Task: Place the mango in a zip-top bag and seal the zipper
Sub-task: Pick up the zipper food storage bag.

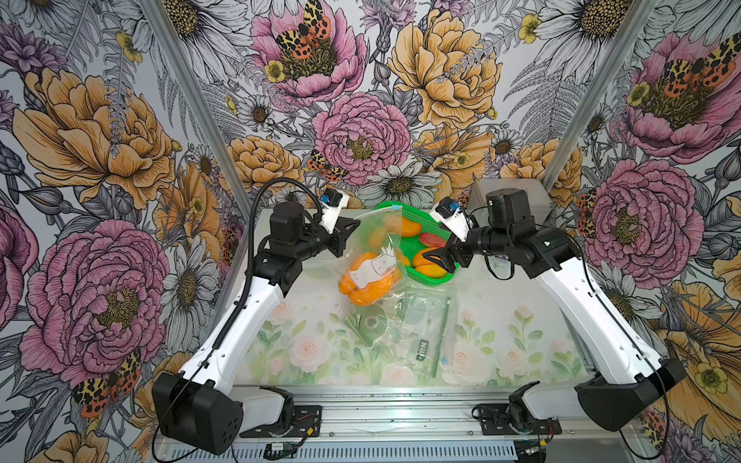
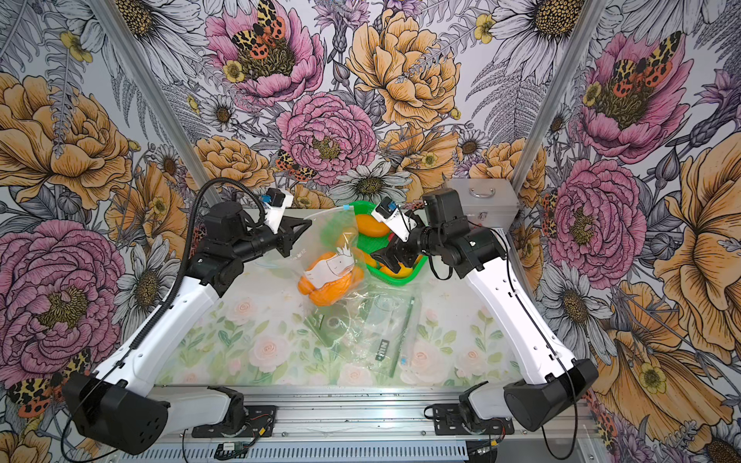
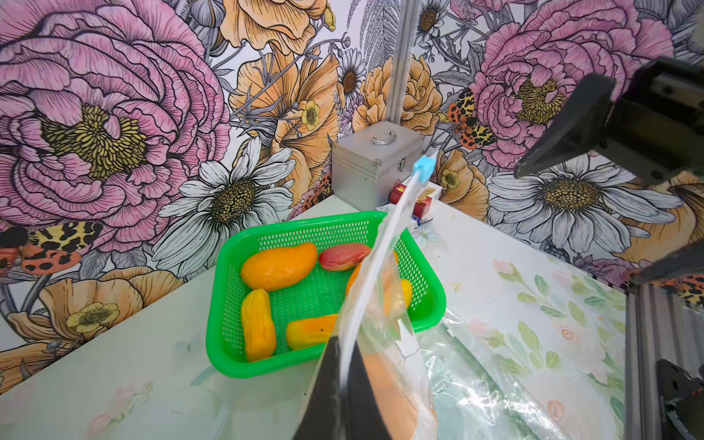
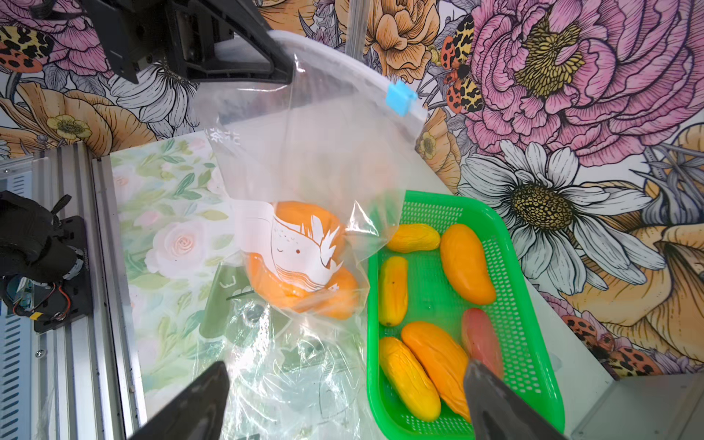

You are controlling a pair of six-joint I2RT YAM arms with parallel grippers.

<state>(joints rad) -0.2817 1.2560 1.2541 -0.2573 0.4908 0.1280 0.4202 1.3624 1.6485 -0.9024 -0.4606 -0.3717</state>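
**Top views show the job all but finished**

On the floral worktop [image 1: 304,320] the task looks nearly done. The left arm reaches from the near left toward the far middle with its forearm level. The left end effector [image 1: 355,224] points right and is pressed together on the left top corner of the zip-top bag [image 1: 373,240], which hangs from that pinch. The right arm comes in from the near right with its wrist tipped down. The right end effector [image 1: 435,258] is spread wide and empty above the near right part of the green basket [image 1: 433,278], just right of the bag and apart from it.

The mango [image 1: 369,294] sits at the bottom of the bag, low over spare bags [image 1: 401,320] lying flat. Whether it rests on them I cannot tell.

In the right wrist view the blue slider [image 4: 400,97] stands at the end of the zipper track [image 4: 343,57] away from the pinch. The track behind it looks closed, so I judge the seal made. Only setting the bag down seems left.
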